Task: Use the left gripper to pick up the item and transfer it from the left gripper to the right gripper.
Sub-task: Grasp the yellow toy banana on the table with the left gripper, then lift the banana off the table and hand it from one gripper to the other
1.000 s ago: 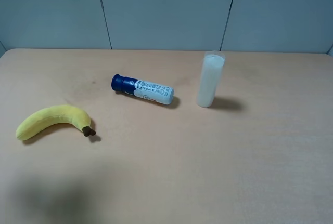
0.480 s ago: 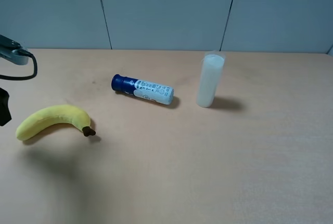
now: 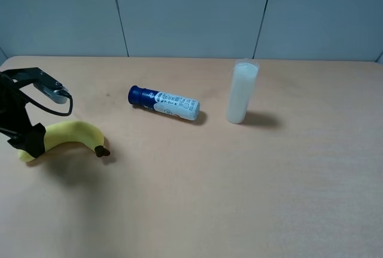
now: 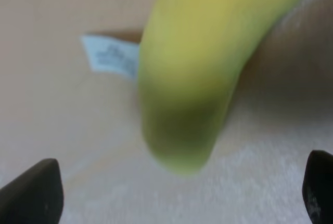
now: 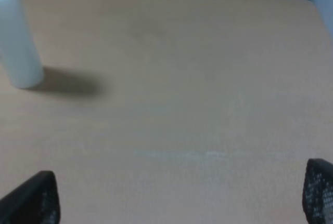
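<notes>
At far left, left gripper (image 3: 29, 142) sits at banana (image 3: 75, 131) blunt end; bottle (image 3: 164, 103) lies flat, white cylinder (image 3: 241, 92) upright nearby.

On the table (image 3: 251, 198), the banana (image 3: 75, 132) lies at the left, its stem end pointing right. The left gripper (image 3: 29, 143) is down at the banana's left end, a finger on either side of that tip and apart from it. A small tag (image 4: 110, 57) lies on the table just beside that end. The bottle (image 3: 164, 103) lies on its side, farther back and right of the banana, with its cap to the left. Right of the bottle, near it, a tube (image 3: 241, 92) stands upright. The wall (image 3: 191, 12) rises behind the far edge.
</notes>
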You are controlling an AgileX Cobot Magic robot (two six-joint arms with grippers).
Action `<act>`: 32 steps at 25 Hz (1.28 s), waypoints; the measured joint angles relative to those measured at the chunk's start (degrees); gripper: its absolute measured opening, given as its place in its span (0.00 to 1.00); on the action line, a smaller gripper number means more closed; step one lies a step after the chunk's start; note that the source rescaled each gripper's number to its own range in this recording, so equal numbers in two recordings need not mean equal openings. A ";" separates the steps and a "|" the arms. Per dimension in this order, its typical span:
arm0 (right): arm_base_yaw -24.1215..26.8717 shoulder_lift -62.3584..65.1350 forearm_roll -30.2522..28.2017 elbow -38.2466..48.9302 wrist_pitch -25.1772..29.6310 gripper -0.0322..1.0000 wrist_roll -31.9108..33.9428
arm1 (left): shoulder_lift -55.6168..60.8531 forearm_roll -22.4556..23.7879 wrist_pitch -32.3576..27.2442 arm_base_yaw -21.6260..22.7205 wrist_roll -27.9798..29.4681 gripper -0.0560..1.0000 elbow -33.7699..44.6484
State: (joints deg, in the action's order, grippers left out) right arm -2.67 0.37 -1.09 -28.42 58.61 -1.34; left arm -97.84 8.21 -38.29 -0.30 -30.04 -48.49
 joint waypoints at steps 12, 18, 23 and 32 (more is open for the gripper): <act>0.00 0.00 0.00 0.00 0.00 1.00 0.00 | -6.72 -0.04 5.93 0.00 -5.68 0.86 0.00; 0.00 0.00 0.00 0.00 0.00 1.00 0.00 | -6.80 -0.04 7.22 0.00 -6.24 0.68 0.30; 0.00 0.00 0.00 0.00 0.00 1.00 0.00 | -6.80 -0.04 8.05 0.00 -7.47 0.06 0.98; 0.00 0.00 0.00 0.00 0.00 1.00 0.00 | -6.20 -0.04 6.18 0.00 -7.68 0.05 -0.63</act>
State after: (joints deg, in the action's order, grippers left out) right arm -2.67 0.37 -1.09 -28.42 58.61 -1.34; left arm -104.03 8.17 -32.11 -0.30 -37.72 -49.12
